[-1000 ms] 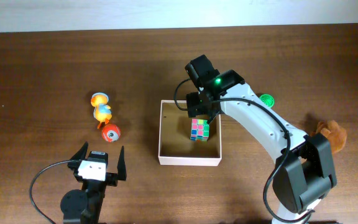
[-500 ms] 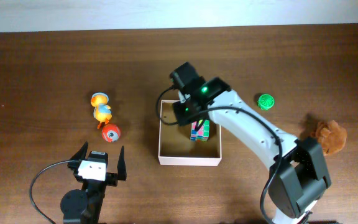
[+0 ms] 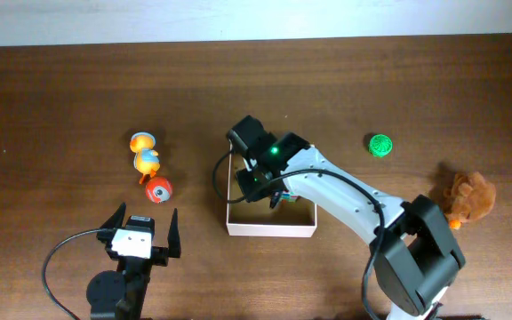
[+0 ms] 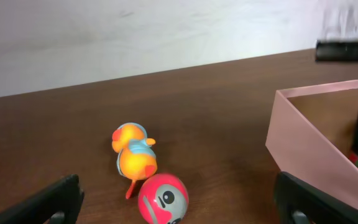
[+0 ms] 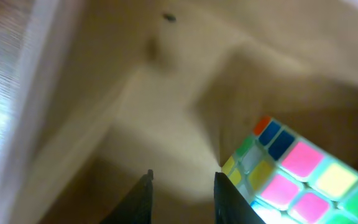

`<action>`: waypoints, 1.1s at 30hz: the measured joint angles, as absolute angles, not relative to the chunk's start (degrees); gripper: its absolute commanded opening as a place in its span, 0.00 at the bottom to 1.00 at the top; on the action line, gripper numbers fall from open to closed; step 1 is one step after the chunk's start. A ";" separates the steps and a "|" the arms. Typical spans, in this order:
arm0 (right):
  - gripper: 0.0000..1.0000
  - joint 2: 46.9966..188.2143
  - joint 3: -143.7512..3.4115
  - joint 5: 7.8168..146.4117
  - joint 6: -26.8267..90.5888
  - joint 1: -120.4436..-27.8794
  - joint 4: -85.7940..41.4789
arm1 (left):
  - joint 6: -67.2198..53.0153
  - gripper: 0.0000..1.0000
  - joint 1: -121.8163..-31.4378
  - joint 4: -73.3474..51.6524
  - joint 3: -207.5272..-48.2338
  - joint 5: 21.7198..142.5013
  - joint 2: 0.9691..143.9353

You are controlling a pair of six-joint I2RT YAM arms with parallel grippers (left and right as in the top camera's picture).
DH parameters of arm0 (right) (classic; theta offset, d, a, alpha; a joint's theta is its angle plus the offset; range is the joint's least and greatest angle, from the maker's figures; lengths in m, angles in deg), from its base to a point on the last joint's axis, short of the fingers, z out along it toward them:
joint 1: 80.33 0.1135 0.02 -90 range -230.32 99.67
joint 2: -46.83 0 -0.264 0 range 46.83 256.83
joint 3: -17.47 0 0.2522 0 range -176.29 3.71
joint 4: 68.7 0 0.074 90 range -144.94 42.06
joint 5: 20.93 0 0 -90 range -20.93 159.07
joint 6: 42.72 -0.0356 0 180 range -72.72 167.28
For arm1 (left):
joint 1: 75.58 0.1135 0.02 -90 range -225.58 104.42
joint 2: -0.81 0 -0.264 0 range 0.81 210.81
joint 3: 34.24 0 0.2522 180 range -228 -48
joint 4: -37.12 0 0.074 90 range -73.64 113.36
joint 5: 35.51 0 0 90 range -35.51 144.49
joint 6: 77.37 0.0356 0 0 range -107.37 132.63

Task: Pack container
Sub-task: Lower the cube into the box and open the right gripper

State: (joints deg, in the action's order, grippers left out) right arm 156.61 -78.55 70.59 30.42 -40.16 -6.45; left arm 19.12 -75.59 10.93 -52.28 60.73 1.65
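The right gripper [image 5: 182, 193] is seen inside the container [image 3: 269, 228], its fingers narrowly parted with nothing between them and a colour cube [image 5: 297, 177] just beside. The left gripper [image 4: 180, 202] is spread wide. The container is set mid-table [image 3: 60, 89].

**A:** It's a robotics lab bench, folks; a white robot arm [image 3: 354, 188] and a black one [image 3: 118, 289] work one dark wood table [image 3: 60, 89], with a cable [image 3: 56, 258] looping loose.

**B:** Agreed; there's a plain white wall [image 4: 104, 37] behind; a toy duck [image 3: 145, 156], a red ball [image 3: 158, 189] and the container [image 3: 271, 228] sit out like test props.
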 measured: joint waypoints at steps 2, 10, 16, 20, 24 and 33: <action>0.28 156.85 -77.83 70.33 30.37 -40.16 -6.69 | 19.09 0.99 -75.59 10.93 -52.28 60.71 1.65; 0.29 156.85 -77.48 65.69 30.35 -40.34 -7.24 | 19.12 0.99 -75.59 10.93 -52.28 60.73 1.65; 0.29 156.85 -77.48 63.53 30.74 -41.74 -7.28 | 19.12 0.99 -75.59 10.93 -52.28 60.73 1.65; 0.29 156.85 -77.48 62.13 31.29 -43.05 -7.28 | 19.09 0.99 -75.59 10.93 -52.28 60.73 1.65; 0.29 156.85 -77.48 61.34 32.27 -43.86 -7.66 | 19.12 0.99 -75.59 10.93 -52.28 60.73 1.65; 0.22 156.85 -77.48 65.43 35.12 -43.62 -6.17 | 19.09 0.99 -75.59 10.93 -52.28 60.73 1.65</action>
